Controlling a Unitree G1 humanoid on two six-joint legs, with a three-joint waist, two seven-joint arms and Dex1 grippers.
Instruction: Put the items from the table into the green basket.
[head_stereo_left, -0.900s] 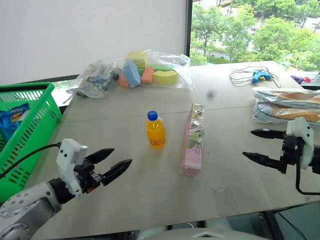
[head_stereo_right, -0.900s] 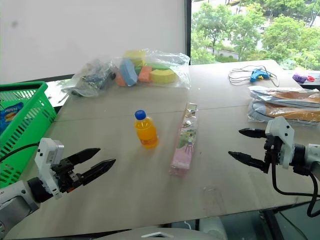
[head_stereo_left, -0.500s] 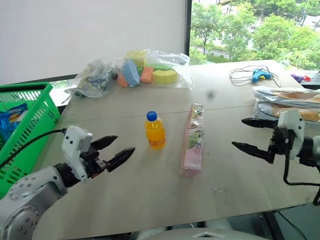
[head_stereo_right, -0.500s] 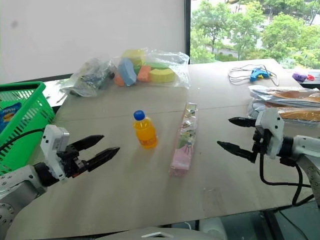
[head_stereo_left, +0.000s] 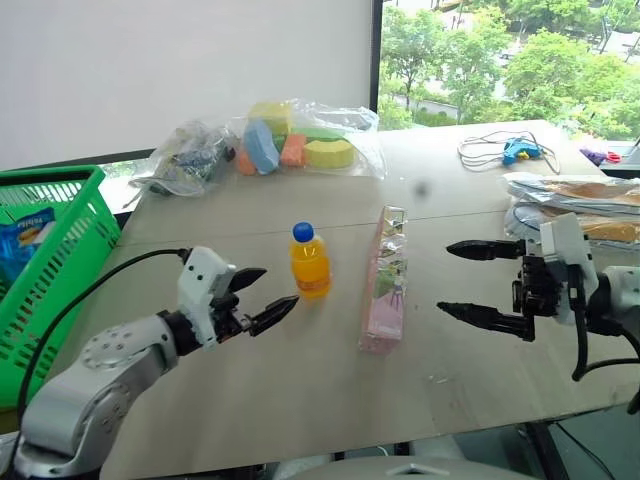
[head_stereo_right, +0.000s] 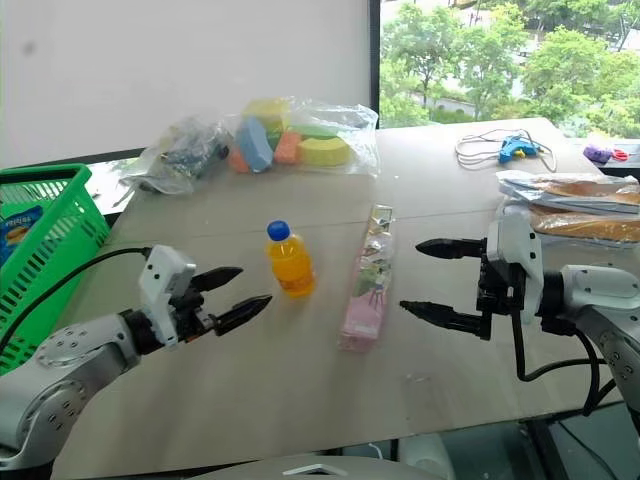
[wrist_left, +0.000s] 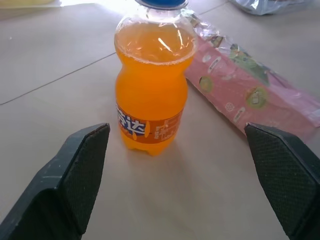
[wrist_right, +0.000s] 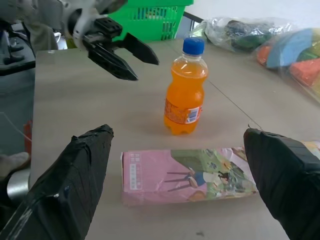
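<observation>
The left gripper (head_stereo_left: 257, 297) reaches out low over the table (head_stereo_left: 300, 400), with its arm stretched forward and bent in toward the middle. Its two black fingers are spread wide apart and hold nothing. They point at the orange bottle (head_stereo_left: 310, 261), which stands upright with its blue cap on top, just past the fingertips and not touching them. The right gripper (head_stereo_left: 472, 281) comes in from the other side and points sideways toward the pink packet (head_stereo_left: 386, 279). Its fingers are wide apart too, one above the other, and they hold nothing. The pink packet lies flat on the table just beside the bottle, between the bottle and the right gripper. The tips of the right gripper are near the packet but do not touch it. The green basket (head_stereo_left: 62, 262) sits at the left edge of the table, well apart from the bottle and the packet, with a blue packet (head_stereo_left: 22, 236) inside it.
</observation>
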